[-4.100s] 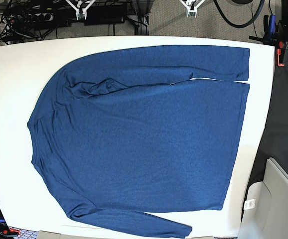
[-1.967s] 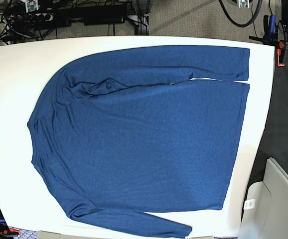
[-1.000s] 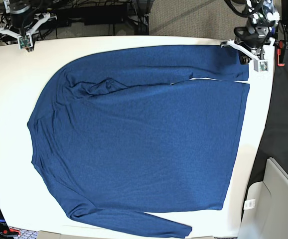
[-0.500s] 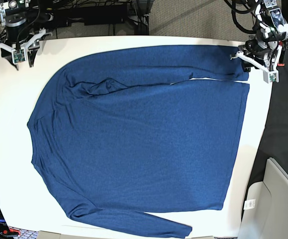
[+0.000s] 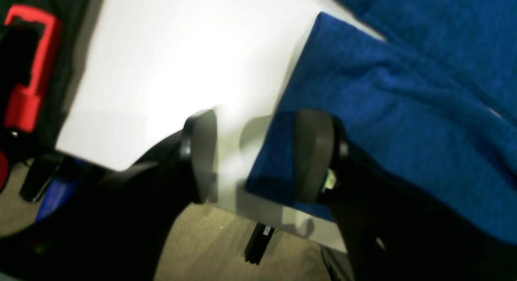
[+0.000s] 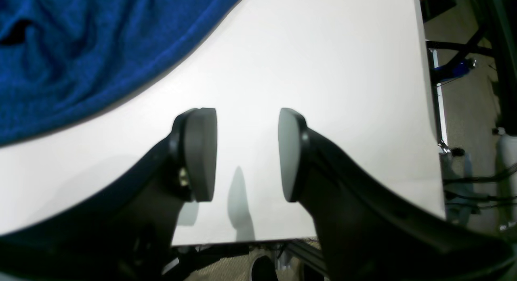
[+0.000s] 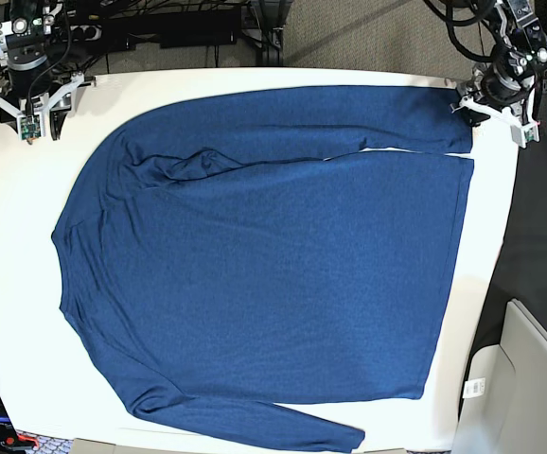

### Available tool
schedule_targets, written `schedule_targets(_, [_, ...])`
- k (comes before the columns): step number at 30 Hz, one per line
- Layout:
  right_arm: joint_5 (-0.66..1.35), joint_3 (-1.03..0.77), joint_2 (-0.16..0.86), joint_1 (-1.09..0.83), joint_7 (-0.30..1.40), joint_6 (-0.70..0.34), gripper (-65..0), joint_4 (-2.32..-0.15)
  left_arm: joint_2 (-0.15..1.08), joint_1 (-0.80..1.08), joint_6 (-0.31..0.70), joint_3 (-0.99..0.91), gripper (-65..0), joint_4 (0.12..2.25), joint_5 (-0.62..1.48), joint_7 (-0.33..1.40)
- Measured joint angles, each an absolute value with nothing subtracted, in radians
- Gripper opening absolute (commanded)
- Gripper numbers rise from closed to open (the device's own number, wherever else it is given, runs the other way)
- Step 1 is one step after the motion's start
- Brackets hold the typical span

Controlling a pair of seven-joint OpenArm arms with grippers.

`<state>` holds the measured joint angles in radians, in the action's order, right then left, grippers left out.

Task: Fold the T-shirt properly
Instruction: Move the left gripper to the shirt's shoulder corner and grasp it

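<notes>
Flatly spread, soft heathered navy T-shirt (image 7: 264, 255).

Base view: overhead, straight down on whole counter (image 7: 8, 284). Left wrist view: close, at counter's far corner beside T-shirt (image 5: 404, 91) sleeve cuff. Right wrist view: close, opposite far corner. All share counter, T-shirt.
</notes>
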<state>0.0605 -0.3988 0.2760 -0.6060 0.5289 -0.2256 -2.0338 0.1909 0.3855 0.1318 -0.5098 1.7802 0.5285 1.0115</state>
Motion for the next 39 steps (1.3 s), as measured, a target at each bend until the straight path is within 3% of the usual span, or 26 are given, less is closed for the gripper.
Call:
schedule_targets(16, [0.06, -0.399, 0.273, -0.607, 0.535, -0.225, -39.8, -2.033, 0.174, 0.428, 0.142, -0.515, -35.9, 1.76, 0.772, 1.021])
schedule_targets(28, [0.06, -0.398, 0.271, -0.607, 0.542, -0.225, -39.7, -2.033, 0.185, 0.427, 0.248, -0.393, -65.0, 1.754, 0.787, 1.024])
schedule_targets(33, [0.084, -0.393, 0.265, -0.539, 0.723, -0.227, -39.6, -2.031, 0.188, 0.427, 0.248, -0.396, -65.0, 1.759, 0.789, 1.031])
schedule_targets(39, [0.342, -0.398, 0.265, -0.397, 0.965, -0.222, -39.5, -2.029, 0.205, 0.427, 0.255, -0.395, -65.0, 1.758, 0.791, 1.044])
